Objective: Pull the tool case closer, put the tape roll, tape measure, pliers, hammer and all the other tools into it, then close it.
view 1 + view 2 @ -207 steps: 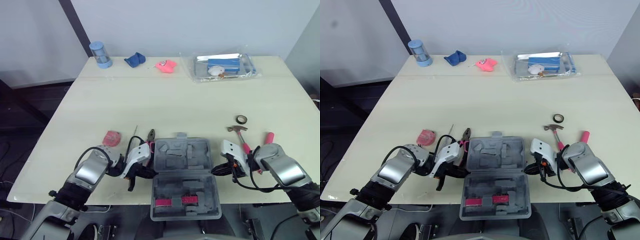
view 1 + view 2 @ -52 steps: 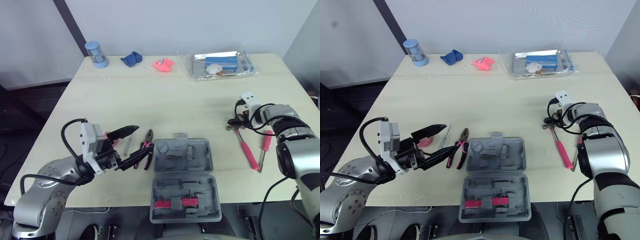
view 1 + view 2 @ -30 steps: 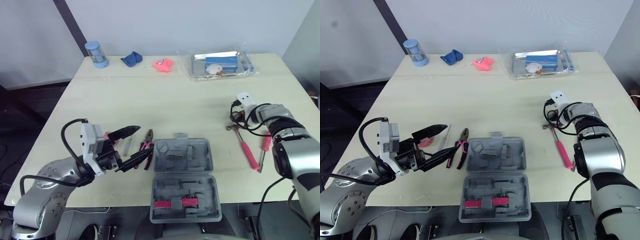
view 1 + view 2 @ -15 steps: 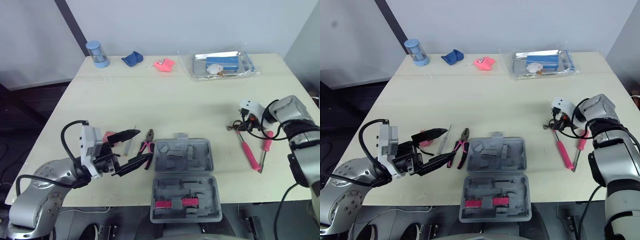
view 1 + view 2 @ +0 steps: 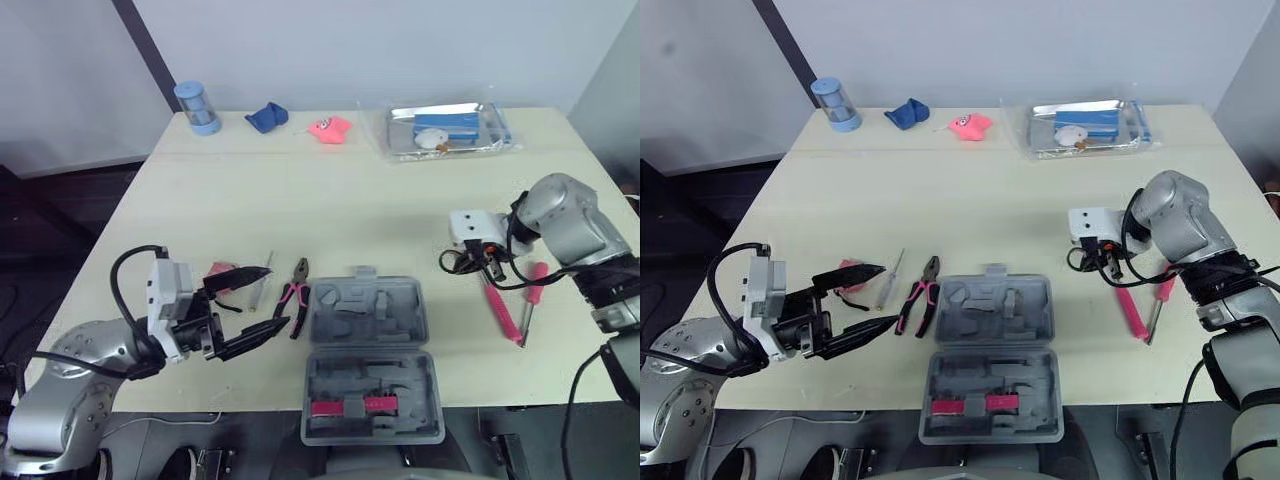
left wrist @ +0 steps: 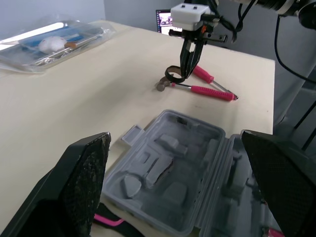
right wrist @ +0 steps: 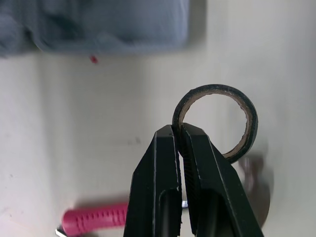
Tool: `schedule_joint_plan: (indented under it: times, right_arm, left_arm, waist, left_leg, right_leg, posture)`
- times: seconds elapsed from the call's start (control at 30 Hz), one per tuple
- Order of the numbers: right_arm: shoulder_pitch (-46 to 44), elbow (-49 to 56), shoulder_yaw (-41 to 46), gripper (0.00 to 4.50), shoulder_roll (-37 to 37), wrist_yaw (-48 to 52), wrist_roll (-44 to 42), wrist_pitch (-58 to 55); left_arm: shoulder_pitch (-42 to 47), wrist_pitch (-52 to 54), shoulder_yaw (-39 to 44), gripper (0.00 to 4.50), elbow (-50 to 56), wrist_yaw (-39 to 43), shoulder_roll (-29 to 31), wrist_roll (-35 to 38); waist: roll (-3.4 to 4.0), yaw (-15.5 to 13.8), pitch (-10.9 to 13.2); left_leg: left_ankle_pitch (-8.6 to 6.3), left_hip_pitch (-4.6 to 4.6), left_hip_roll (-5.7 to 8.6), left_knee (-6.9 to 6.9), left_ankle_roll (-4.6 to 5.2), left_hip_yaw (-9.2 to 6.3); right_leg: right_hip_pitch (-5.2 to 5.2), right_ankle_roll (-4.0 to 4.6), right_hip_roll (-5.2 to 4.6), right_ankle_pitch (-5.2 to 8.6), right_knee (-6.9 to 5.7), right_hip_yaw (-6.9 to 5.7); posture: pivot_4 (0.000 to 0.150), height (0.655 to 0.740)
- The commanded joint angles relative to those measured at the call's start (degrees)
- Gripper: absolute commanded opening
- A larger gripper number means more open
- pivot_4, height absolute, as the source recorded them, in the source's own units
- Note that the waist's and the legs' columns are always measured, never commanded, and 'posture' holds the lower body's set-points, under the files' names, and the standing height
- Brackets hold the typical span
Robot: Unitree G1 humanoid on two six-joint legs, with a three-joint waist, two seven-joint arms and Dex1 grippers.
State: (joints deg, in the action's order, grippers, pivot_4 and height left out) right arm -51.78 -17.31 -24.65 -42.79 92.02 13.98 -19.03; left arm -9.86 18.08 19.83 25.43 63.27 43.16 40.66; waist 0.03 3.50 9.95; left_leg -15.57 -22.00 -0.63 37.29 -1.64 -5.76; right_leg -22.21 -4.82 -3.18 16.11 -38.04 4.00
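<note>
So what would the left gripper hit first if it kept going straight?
First in line are the pliers, just ahead of the open left gripper, then the tool case. But it is well above the table; it would most likely pass above them.

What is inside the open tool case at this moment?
The tool case shows grey moulded slots and a pink piece in its near half. No loose tool lies in it; the right end effector holds the tape roll. A grey divider hides only the middle of the pink piece.

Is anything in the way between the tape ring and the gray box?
Nothing I can see. The right gripper holds the tape roll off to the case's right, with just bare table between them.
</note>
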Motion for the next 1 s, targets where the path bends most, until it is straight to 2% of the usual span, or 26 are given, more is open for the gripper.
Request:
schedule_joint_plan:
  times: [0.03,0.23,0.47,0.8,1.0]
  right_arm:
    - [-0.6,6.9,-1.7,0.02,0.9,0.5,-1.2,-4.7]
    - [-6.8,10.1,-6.9,0.02,12.5,-2.4,0.0,-14.6]
    - [-8.8,12.4,-12.2,0.02,18.8,-4.8,0.4,-21.4]
    - [-11.2,7.1,-17.9,0.02,29.3,-11.1,0.8,-23.0]
    - [-10.6,3.7,-19.1,0.02,33.2,-13.7,0.3,-22.0]
  left_arm:
    - [-1.0,-3.1,2.5,4.50,-1.8,1.8,-0.2,-0.5]
    - [-3.0,-6.2,5.0,4.50,-7.2,5.0,-0.3,-0.7]
    - [-4.6,-6.3,5.9,4.50,-7.6,4.7,-0.7,-0.2]
    - [-12.5,-6.4,10.6,4.50,-2.4,-1.2,-5.7,0.5]
    - [-15.0,-6.7,11.8,4.50,0.5,-5.0,-8.4,0.7]
  waist:
    - [0.00,0.0,0.0]
    - [0.00,1.1,0.0]
    - [-0.05,-0.1,0.0]
    - [-0.07,0.5,0.0]
    - [-0.13,0.3,-0.1]
  left_leg:
    - [0.00,0.00,0.00,0.00,0.00,0.00]
    - [0.01,0.03,-0.08,-0.05,-0.01,0.01]
    - [0.11,-0.50,-0.01,0.08,-0.18,-0.23]
    - [0.20,-0.62,-0.01,0.05,-0.34,-0.26]
    - [0.24,-0.63,0.00,0.05,-0.42,-0.28]
  right_leg:
    - [0.00,0.00,0.00,0.00,0.00,0.00]
    - [-0.15,0.09,0.09,-0.05,-0.09,0.01]
    - [-0.60,0.14,0.00,-0.08,-0.25,-0.24]
    - [-0.94,0.17,0.00,-0.08,-0.54,-0.26]
    - [-0.97,0.18,0.00,-0.08,-0.63,-0.26]
  posture:
    - [0.150,0.7400]
    - [0.150,0.7400]
    - [0.150,0.7400]
    - [0.150,0.7400]
    - [0.150,0.7400]
